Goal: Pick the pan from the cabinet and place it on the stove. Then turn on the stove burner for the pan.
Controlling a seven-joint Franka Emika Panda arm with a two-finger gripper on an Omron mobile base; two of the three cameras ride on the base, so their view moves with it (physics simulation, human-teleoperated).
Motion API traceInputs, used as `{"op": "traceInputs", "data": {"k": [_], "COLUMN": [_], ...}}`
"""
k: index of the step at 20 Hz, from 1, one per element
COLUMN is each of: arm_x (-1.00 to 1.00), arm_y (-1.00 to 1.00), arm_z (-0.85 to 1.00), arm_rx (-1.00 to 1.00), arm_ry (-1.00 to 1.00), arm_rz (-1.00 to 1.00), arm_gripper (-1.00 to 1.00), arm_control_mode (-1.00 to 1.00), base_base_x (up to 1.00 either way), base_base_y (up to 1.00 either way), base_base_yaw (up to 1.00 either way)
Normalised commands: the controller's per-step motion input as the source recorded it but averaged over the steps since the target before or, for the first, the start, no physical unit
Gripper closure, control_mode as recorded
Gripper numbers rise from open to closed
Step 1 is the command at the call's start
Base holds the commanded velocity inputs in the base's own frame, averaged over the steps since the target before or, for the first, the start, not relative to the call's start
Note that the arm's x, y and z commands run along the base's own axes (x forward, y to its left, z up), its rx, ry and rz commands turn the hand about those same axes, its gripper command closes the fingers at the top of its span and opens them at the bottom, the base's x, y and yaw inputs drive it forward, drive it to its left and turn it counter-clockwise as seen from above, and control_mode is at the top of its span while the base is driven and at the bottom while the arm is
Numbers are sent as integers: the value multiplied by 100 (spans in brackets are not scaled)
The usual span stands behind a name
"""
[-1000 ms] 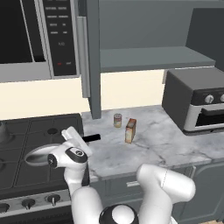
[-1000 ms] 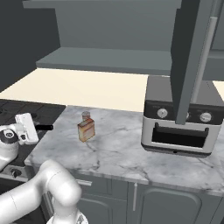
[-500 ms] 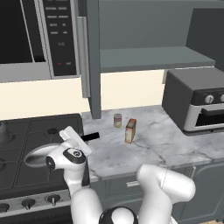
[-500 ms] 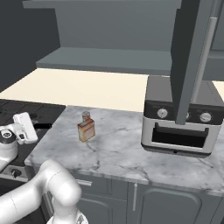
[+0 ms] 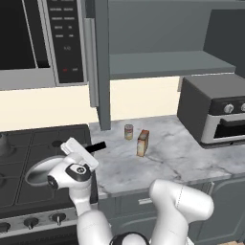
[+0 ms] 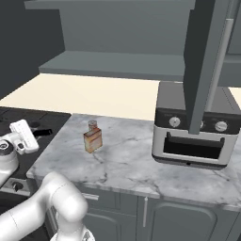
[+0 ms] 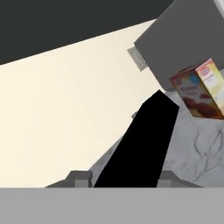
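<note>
The two-finger gripper is seen clamped on the straight black handle of the shallow round shiny steel pan. The pan is held tilted above the black gas stove, at its right side, with the handle reaching over the edge of the grey marbled countertop; a small tin can and a printed carton are stood on that countertop, well to the right of the stove

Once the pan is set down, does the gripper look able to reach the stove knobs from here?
Probably yes. The pan is still held tilted over the stove, its black handle between the gripper's fingers. The knobs sit just below the wrist, nothing between them, but the gripper must first let go.
</note>
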Motion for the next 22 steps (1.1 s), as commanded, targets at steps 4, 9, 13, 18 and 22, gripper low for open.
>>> {"op": "traceInputs", "data": {"k": [4,9,13,18,22], "arm_x": [14,25,30,36,30], "arm_y": [0,-2,-3,-7,-17], "arm_z": [-44,-46,-49,-45,-11], "arm_rx": [-9,-8,-7,-4,1], "arm_ry": [-18,-15,-14,-11,-5], "arm_rz": [0,-1,-1,-3,-1], "arm_gripper": [100,100,100,100,100], "arm_control_mode": [-100,-100,-100,-100,-100], "base_base_x": [0,0,0,0,0], "base_base_y": [0,0,0,0,0], "base_base_yaw": [0,0,0,0,0]}}
